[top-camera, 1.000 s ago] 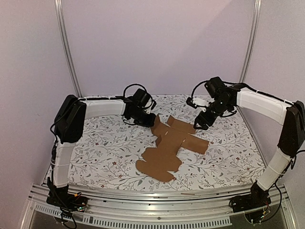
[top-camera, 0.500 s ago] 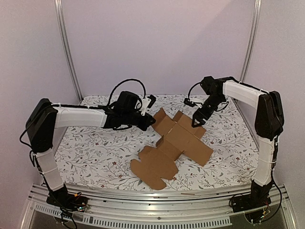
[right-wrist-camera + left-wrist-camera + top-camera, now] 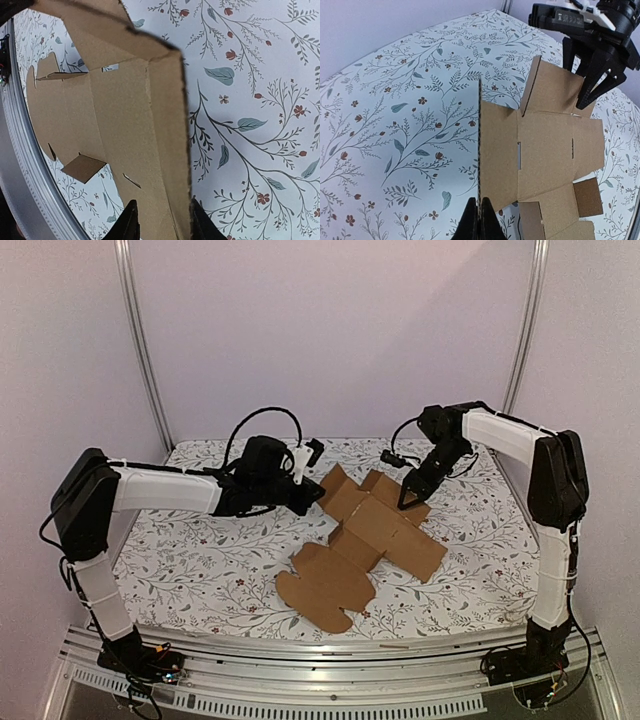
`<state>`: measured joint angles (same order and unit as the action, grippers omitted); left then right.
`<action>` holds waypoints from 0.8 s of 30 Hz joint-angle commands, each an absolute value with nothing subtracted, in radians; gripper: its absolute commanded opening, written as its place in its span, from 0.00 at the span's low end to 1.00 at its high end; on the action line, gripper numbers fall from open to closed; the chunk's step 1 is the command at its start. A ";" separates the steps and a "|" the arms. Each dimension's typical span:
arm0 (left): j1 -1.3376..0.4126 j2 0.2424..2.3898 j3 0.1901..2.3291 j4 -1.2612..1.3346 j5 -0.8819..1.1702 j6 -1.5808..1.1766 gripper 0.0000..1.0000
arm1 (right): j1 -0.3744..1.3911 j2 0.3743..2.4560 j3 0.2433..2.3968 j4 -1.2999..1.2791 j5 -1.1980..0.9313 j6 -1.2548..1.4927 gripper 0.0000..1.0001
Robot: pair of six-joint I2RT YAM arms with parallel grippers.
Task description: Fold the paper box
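We judged the paper box (image 3: pixel 365 540) light, thin and crease-prone, best held by panel edges; left tool (image 3: pixel 479 204) pinched one edge, right tool (image 3: pixel 164 204) stood part-open astride a flap.

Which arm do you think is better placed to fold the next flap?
Probably right: the right fingers stand apart astride a paper box flap, while the left fingers are shut holding another edge.

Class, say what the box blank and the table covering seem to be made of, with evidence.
Paper box: matte brown cardboard, likely corrugated; its cut edge shows fluting. Table covering: floral-printed sheet, cloth or vinyl, unclear.
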<state>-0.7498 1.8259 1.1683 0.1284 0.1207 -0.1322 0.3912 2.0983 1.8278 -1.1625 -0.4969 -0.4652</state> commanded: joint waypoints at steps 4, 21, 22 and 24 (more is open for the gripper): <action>-0.757 1.810 1.154 0.160 0.116 -0.127 0.00 | 0.386 2.128 1.883 -1.177 -0.520 -0.454 0.14; -0.740 1.476 0.718 0.449 -0.140 -0.291 0.43 | 0.654 2.001 1.855 -0.767 0.329 -0.794 0.00; -0.738 1.452 0.669 0.475 -0.166 -0.313 0.43 | 0.681 2.004 1.834 -0.706 0.380 -0.832 0.00; -0.732 1.423 0.587 0.523 -0.215 -0.350 0.46 | 0.733 2.014 1.793 -0.578 0.462 -0.935 0.00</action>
